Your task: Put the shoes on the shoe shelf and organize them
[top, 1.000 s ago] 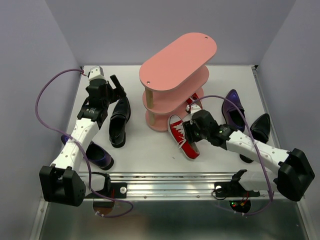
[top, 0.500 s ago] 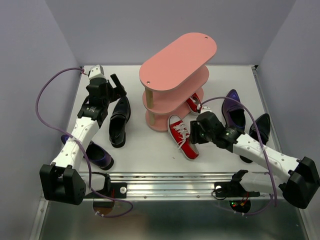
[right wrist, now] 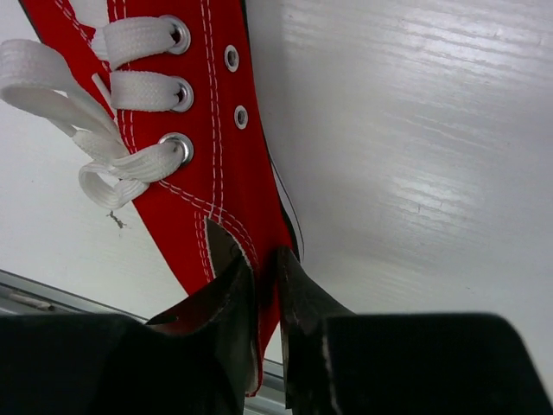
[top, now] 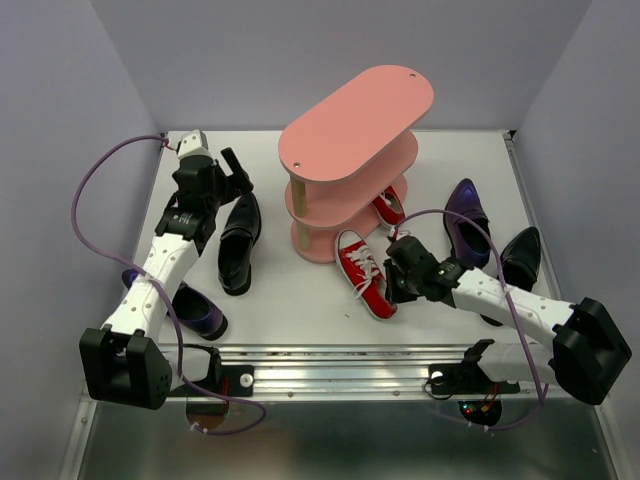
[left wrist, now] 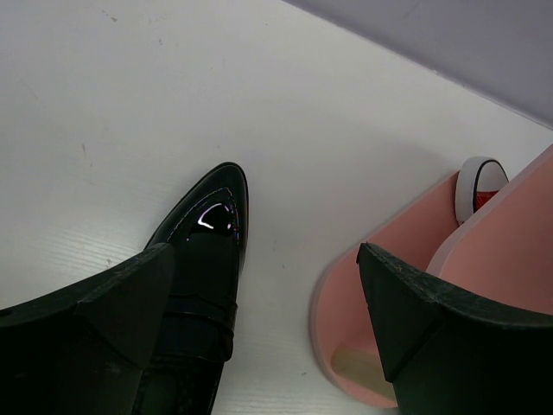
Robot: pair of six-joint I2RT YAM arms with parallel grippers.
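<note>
- On the white table [top: 300,300], the pink shoe shelf [top: 355,115] stands near the back. It has three long boards, one above the other.
- Just in front of the shelf, a red sneaker [top: 365,272] with white laces lies on the table. Its white toe points at the shelf's bottom board.
- The right gripper [right wrist: 266,259] is pinched nearly closed on the thin red wall at the heel end of this sneaker. It has one finger on each side.
- Low down at the right side of the shelf, a second red sneaker [top: 388,208] peeks out. I cannot tell if it sits on the bottom board or on the table just beside it.
- Left of the shelf, a black loafer [top: 240,238] lies on the table.
- The left gripper [top: 232,172] hangs over the toe end of that loafer. Its jaws are spread very wide and hold nothing.
- Right of the shelf, a purple shoe [top: 465,215] and a second black loafer [top: 522,255] lie side by side on the table.
- Far to the left and in front of the shelf, a second purple shoe [top: 198,312] lies partly under the left arm.
</note>
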